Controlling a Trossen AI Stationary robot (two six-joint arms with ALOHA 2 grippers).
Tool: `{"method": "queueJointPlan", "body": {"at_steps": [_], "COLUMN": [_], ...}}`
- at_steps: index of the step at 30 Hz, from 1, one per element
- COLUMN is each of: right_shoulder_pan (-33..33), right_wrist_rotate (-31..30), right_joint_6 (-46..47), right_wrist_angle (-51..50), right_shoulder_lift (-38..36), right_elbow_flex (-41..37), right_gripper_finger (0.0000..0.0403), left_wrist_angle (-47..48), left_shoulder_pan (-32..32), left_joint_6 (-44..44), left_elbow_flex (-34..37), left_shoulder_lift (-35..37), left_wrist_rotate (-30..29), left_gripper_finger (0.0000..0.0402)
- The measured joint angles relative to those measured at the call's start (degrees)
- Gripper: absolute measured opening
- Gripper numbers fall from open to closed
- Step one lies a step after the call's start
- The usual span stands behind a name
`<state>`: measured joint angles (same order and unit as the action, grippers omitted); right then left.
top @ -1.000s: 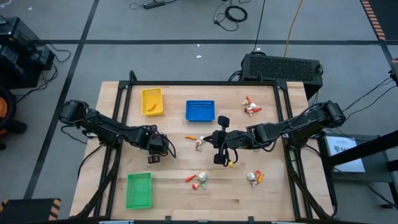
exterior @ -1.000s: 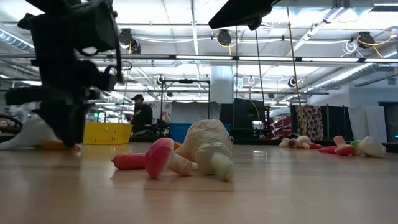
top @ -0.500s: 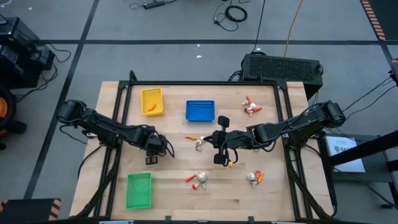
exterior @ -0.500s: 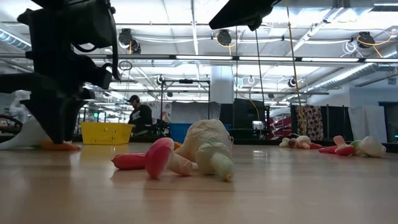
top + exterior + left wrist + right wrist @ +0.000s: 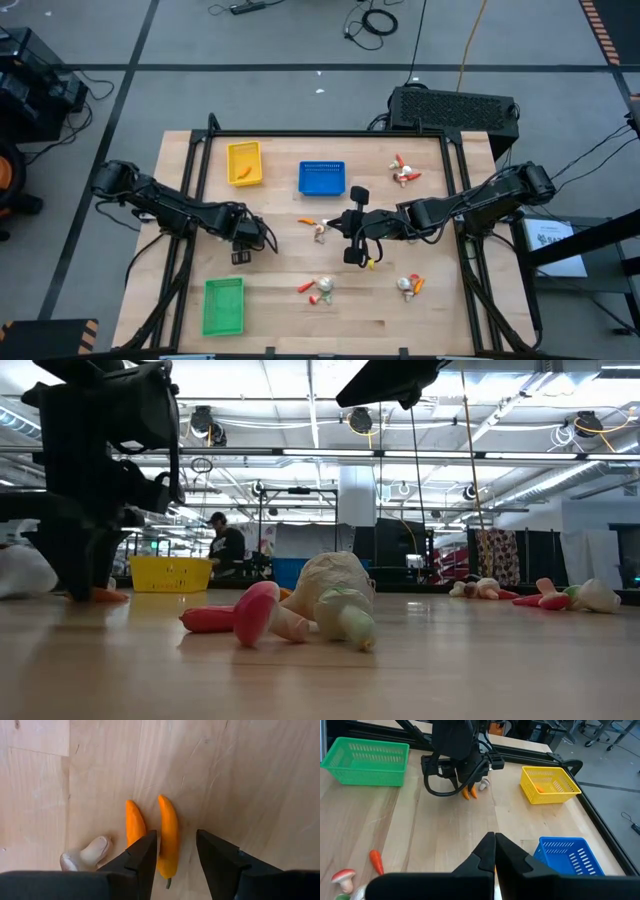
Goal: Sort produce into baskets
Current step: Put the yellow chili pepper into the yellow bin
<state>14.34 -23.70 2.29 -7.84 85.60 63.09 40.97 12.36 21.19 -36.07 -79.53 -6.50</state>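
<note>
3 baskets sit on the table [image 5: 180, 300]: yellow basket [image 5: 244, 163], blue basket [image 5: 321, 178], green basket [image 5: 223, 305]. Both wrist views show 2 orange carrots [image 5: 168, 832] lying side by side, long axes parallel. The left gripper [image 5: 174, 851] is spread open astride 1 carrot. The right gripper [image 5: 494, 851] hovers mid-table, fingers pressed together, empty.

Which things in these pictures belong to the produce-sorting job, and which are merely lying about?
Job:
- yellow plastic basket holding an orange piece
- blue plastic basket
- green plastic basket
- two orange carrot-like pieces at the open left claw
- scattered toy vegetable clusters
- shut right claw

Lying about:
- black perforated box beyond the table
- floor cables
</note>
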Motion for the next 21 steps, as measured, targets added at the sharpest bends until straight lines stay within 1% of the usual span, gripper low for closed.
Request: {"method": "queueJointPlan", "body": {"at_steps": [3,5,12,16,21], "right_shoulder_pan": [-0.02,-0.04,-0.04,-0.04,-0.04], "right_wrist_rotate": [0.0,-0.01,-0.01,-0.01,0.01], "right_joint_6": [-0.01,-0.01,-0.01,-0.01,-0.01], "right_wrist_angle": [0.0,0.0,0.0,0.0,0.0], "right_shoulder_lift": [0.0,0.0,0.0,0.0,0.0], "right_elbow_flex": [0.0,0.0,0.0,0.0,0.0], "right_gripper_finger": [0.0,0.0,0.0,0.0,0.0], "left_wrist_angle": [-0.04,-0.05,-0.07,-0.09,-1.48], "left_shoulder_pan": [0.0,0.0,0.0,0.0,-0.01], "left_joint_6": [0.02,0.02,-0.42,-0.5,-0.82], "left_elbow_flex": [0.0,0.0,0.0,0.0,-0.07], "left_shoulder_lift": [0.0,0.0,0.0,0.02,0.04], "left_wrist_rotate": [0.0,0.0,-1.27,-1.47,-2.58], "left_gripper_finger": [0.0143,0.0131,0.0064,0.0034,0.0019]}}
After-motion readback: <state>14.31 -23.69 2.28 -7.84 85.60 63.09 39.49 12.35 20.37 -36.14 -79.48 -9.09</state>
